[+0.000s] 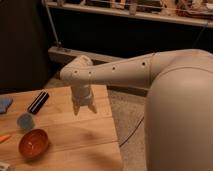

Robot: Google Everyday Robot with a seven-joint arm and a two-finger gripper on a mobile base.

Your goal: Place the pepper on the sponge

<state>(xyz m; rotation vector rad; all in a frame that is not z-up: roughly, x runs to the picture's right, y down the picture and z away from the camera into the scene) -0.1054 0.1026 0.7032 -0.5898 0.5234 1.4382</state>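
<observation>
My gripper [84, 109] hangs fingers-down from the pale arm that reaches in from the right. It is above the far right part of the wooden table [75, 135]. Its fingers stand open with nothing between them. A blue flat piece, probably the sponge [5, 104], lies at the table's far left edge, partly cut off. At the left edge lower down shows a thin orange tip [4, 138], possibly the pepper, mostly out of view. Both are well to the left of the gripper.
A black oblong object [38, 102] lies left of the gripper. A small grey-blue cup [25, 120] and an orange-red bowl [34, 143] stand nearer the front left. A white item [4, 166] shows at the bottom-left corner. The table's right edge drops to carpet, with a cable.
</observation>
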